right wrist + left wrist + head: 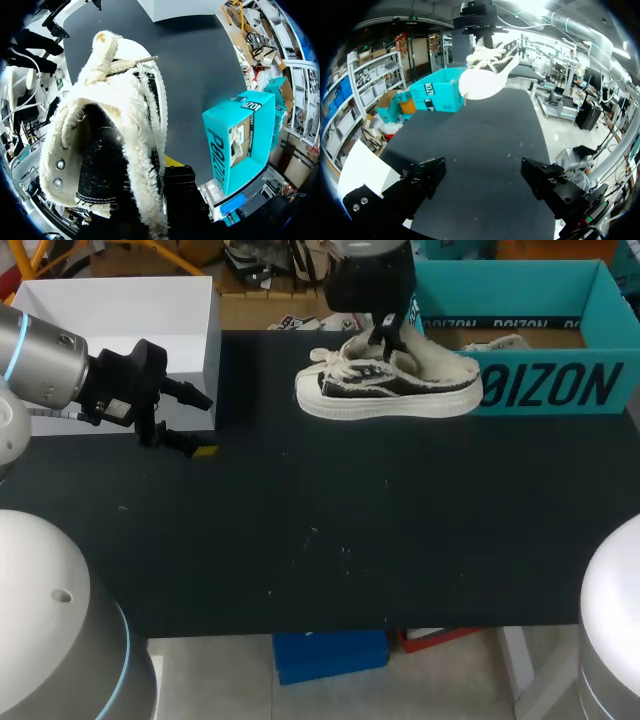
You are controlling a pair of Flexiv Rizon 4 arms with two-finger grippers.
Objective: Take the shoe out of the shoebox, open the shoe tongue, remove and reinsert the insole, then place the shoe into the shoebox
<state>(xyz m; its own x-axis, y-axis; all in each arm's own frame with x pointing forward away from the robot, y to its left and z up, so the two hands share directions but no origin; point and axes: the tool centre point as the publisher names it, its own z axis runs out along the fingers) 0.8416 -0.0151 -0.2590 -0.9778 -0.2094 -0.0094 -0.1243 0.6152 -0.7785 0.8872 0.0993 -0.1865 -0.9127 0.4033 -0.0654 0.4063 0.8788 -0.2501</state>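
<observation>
A white and black fuzzy-edged shoe (390,387) hangs above the table's far side, just in front of the teal shoebox (545,390). My right gripper (385,338) comes down from above and is shut on the shoe's upper rim. In the right wrist view the shoe (110,130) fills the space ahead of the right gripper (165,172), its opening and laces facing the camera. A second shoe lies in the shoebox (240,145). My left gripper (203,425) stands open and empty at the table's left. In its own view the shoe (485,75) is far ahead of the left gripper (482,175).
A white box (120,315) stands at the table's far left corner, right behind my left gripper. The teal shoebox takes up the far right corner. Black table surface (330,540) stretches between the shoe and the front edge.
</observation>
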